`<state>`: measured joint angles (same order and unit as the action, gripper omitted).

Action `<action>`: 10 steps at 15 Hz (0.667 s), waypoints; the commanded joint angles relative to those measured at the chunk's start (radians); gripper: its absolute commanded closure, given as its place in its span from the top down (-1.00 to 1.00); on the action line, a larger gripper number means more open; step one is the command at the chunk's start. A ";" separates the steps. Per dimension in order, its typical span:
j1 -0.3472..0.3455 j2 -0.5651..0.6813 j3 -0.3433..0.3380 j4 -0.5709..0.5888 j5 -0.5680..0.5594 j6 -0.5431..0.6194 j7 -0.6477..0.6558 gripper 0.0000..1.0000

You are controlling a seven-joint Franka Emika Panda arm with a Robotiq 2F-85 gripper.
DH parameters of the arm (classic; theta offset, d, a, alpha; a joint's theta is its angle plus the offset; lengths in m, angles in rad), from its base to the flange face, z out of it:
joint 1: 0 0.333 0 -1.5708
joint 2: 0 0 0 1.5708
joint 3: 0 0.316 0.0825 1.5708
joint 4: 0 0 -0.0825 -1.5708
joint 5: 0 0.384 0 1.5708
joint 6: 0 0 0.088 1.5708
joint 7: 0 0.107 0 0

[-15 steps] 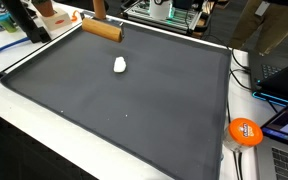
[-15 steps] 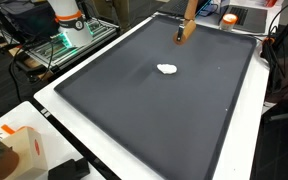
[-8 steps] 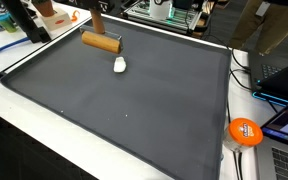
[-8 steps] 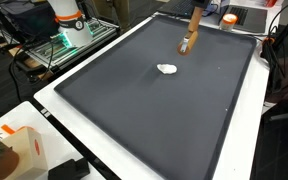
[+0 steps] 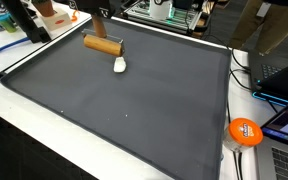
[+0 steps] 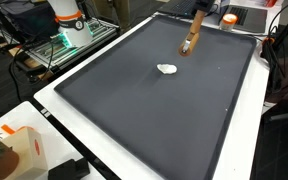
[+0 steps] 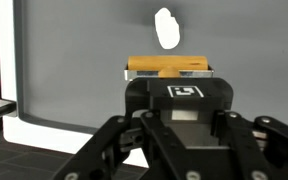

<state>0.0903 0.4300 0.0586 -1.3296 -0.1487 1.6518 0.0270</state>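
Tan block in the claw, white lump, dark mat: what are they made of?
Tan block: likely wood, matte, warm brown with a paler edge.
White lump: unclear, perhaps crumpled tissue or soft plastic; irregular, matte.
Dark mat: looks like felt or rubber, flat grey, no glare.

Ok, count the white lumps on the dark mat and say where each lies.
1. The white lump lies on the dark mat, just clear of the wooden block that the gripper holds. No other shows; the block could hide a small one.
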 commanded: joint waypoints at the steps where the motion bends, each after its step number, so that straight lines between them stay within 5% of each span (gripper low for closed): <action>1: 0.007 0.024 -0.004 0.022 0.014 -0.015 -0.002 -0.56; 10: 0.056 0.172 0.003 0.201 0.000 -0.125 -0.022 -0.56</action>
<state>0.1275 0.5426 0.0631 -1.2304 -0.1468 1.6065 0.0236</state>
